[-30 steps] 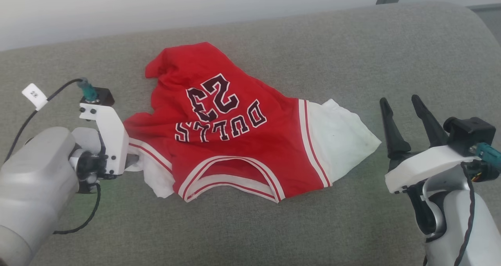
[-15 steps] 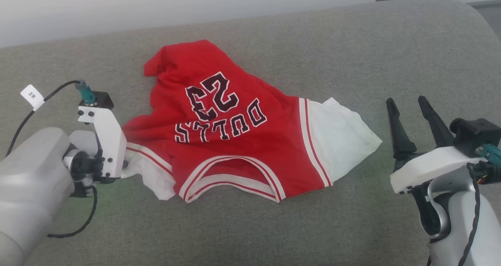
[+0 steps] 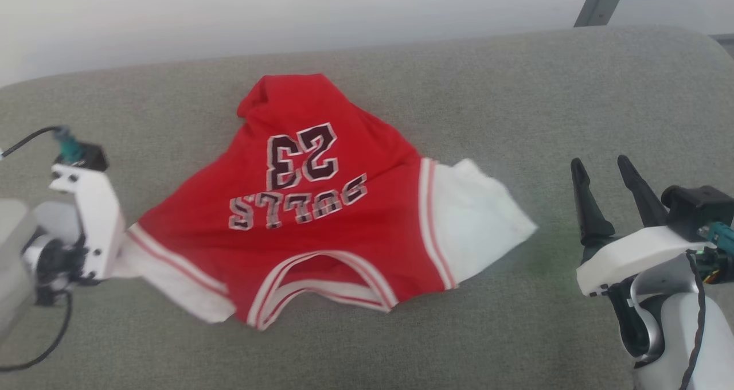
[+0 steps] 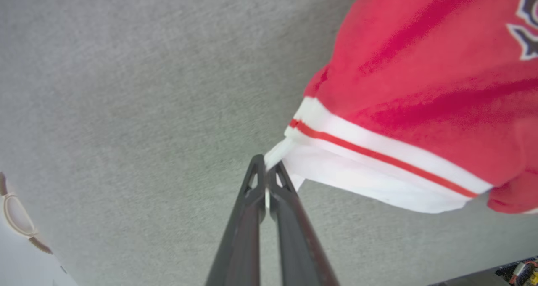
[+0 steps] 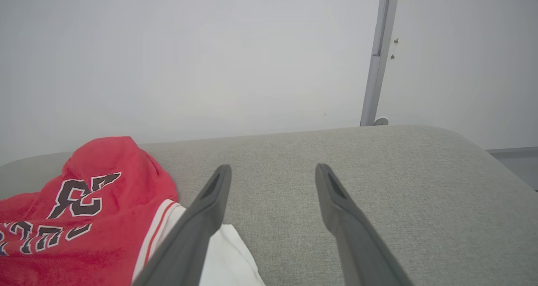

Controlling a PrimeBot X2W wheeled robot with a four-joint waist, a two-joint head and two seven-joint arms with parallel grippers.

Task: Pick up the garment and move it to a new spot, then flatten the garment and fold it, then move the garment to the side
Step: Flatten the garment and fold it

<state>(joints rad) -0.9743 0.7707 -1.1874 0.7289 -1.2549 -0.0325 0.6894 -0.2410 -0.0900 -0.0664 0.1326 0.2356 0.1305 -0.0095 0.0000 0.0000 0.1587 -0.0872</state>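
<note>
Left wrist view: left hand pinches garment by sleeve (white).

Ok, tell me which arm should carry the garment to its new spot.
Left. The left gripper is shut on a white sleeve of the garment; the right gripper stands open, holding nothing.

The shirt is blurred in the head view, its lettering soft. At the shirt's left sleeve, a white mount hides the left gripper tips in that view. Both wrist views cut the shirt at their edges, and a right gripper finger covers part of its other sleeve
</note>
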